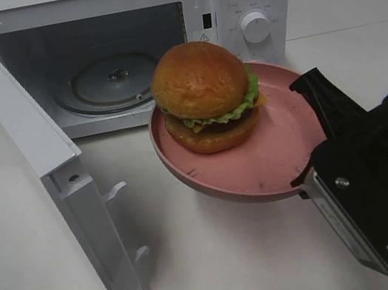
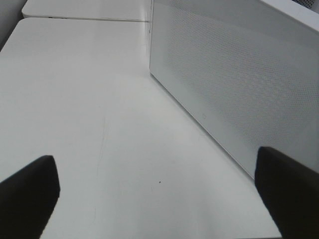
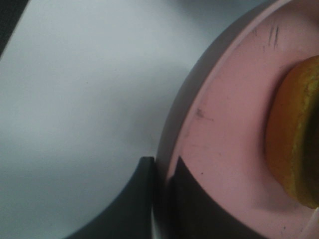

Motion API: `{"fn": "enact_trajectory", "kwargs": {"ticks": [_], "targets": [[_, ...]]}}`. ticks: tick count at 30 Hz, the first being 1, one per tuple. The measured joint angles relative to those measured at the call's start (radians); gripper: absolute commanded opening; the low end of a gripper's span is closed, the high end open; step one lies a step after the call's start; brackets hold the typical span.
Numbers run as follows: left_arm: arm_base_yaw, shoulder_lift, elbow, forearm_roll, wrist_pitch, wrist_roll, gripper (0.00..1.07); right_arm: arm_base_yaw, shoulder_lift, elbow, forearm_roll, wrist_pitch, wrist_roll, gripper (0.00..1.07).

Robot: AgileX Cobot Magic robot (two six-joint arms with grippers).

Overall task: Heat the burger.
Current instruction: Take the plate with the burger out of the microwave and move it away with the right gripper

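The burger (image 1: 204, 94), with a glossy brown bun, green lettuce and cheese, sits on a pink plate (image 1: 259, 175). The plate hangs tilted above the table, just in front of the open microwave (image 1: 117, 8). My right gripper (image 1: 306, 174) is shut on the plate's near right rim. The right wrist view shows its fingers (image 3: 187, 199) pinching the pink plate (image 3: 224, 124) rim, with the burger (image 3: 294, 139) beyond. My left gripper (image 2: 159, 199) is open and holds nothing. It hovers over the bare table beside a white perforated microwave panel (image 2: 239, 89), and it is out of the exterior high view.
The microwave door (image 1: 36, 143) stands swung open toward the front left. Inside is a glass turntable (image 1: 115, 80). A white knob (image 1: 256, 26) sits on the control panel at the right. White table (image 1: 222, 260) extends in front and to both sides.
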Motion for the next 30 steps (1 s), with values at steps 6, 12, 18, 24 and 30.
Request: {"fn": "enact_trajectory", "kwargs": {"ticks": [6, 12, 18, 24, 30], "targets": [[0.0, 0.0, 0.0, 0.0, 0.0, 0.0, 1.0, 0.0, -0.107, 0.038, -0.097, 0.067, 0.103, 0.0], [0.0, 0.0, 0.0, 0.0, 0.0, 0.0, 1.0, 0.0, -0.199, 0.065, -0.225, 0.145, 0.239, 0.0], [0.0, 0.0, 0.0, 0.0, 0.0, 0.0, 1.0, 0.0, -0.24, 0.081, -0.298, 0.201, 0.386, 0.0], [0.0, 0.0, 0.0, 0.0, 0.0, 0.0, 1.0, 0.0, -0.243, 0.082, -0.463, 0.26, 0.66, 0.0], [0.0, 0.0, 0.0, 0.0, 0.0, 0.0, 1.0, 0.0, -0.243, 0.082, -0.587, 0.283, 0.951, 0.0]]}}
